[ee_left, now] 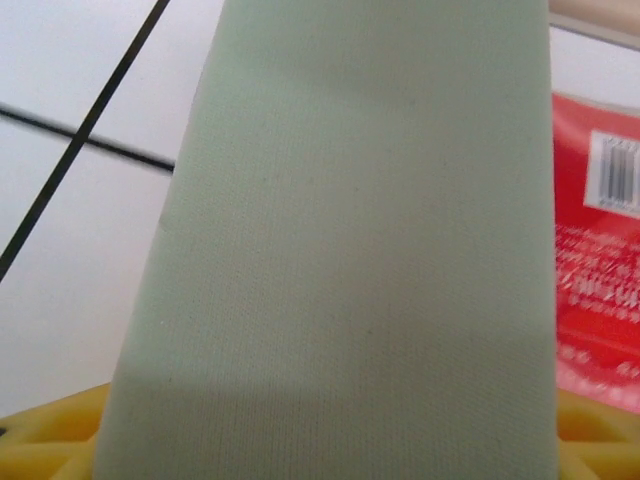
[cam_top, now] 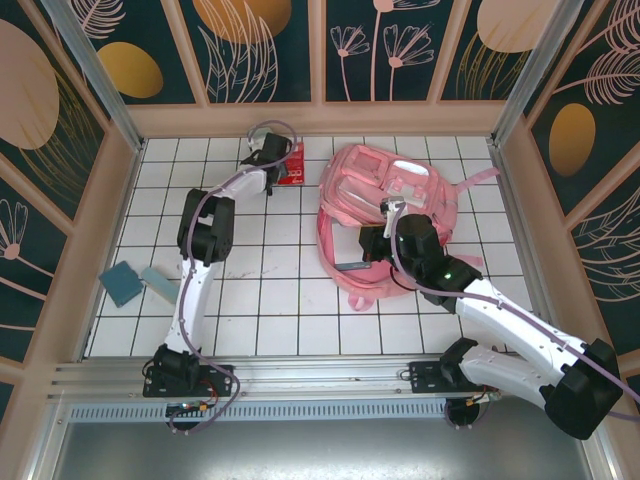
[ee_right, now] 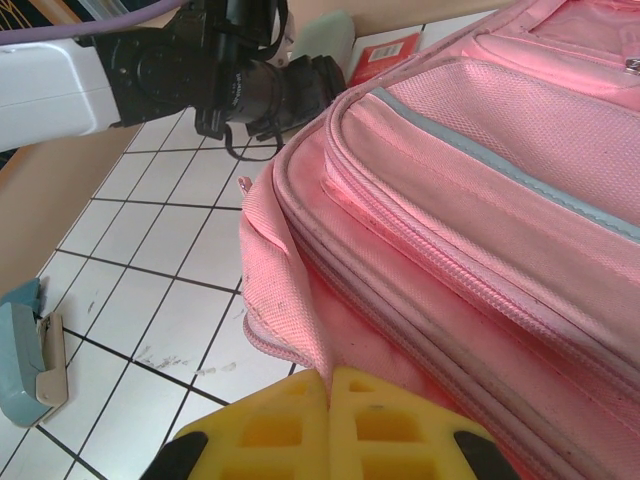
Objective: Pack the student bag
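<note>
Pink woven student bag [ee_right: 480, 200] pinched in right pincer [ee_right: 328, 400].

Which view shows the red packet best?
Left wrist: the red packet is close, barcode visible, partly behind a pale green item. Top external shows it small by the left gripper; right wrist, a distant corner.

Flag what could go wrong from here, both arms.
1. The right gripper is shut on just a thin fold at the pink backpack's edge. That fabric may slip free if pulled.
2. The left gripper straddles a pale green fabric-covered item, and its hold isn't confirmed, so the item could drop on lifting.
3. A red packet lies right beside that item. Closing or lifting could drag it along.
</note>
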### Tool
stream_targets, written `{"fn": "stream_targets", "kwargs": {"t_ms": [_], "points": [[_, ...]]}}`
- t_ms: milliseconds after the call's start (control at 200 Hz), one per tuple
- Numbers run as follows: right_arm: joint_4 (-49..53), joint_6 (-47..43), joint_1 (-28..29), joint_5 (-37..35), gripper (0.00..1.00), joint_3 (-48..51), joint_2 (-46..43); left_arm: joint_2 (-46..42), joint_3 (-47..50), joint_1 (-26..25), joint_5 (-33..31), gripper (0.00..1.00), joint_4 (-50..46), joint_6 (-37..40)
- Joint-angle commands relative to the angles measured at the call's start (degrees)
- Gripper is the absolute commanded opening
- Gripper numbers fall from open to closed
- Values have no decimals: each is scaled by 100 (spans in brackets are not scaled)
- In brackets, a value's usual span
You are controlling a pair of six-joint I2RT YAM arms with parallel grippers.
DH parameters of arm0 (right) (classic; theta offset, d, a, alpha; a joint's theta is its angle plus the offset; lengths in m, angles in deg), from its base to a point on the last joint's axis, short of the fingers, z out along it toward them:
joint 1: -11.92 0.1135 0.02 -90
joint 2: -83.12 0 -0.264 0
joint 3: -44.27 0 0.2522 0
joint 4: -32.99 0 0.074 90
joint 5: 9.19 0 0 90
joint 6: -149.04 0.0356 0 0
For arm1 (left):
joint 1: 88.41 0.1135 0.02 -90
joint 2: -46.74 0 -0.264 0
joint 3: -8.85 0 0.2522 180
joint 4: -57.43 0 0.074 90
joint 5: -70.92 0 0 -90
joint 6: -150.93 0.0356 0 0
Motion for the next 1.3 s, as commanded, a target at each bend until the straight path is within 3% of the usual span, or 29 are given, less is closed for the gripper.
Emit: {"fn": "stream_targets", "kwargs": {"t_ms": [0,410,961,1121,1296], "points": [[-232,80,76,-85,0,-278,-163,-807,792,23,179,62,364,57],[-366,-252,26,-328,0,-551,56,-3455,3975,-231,482,59,1572,-188],[-473,-321,-538,-48,0,-991,140,-6635,7077,-1552,1327,56,1819,-305],[-563,-251,-575,38,0,-991,189,-7005,7416,-2143,1507,53,1491,-507],[-575,-176,-576,94,0,-989,202,-6766,7386,-2826,1432,55,1593,-866]]}}
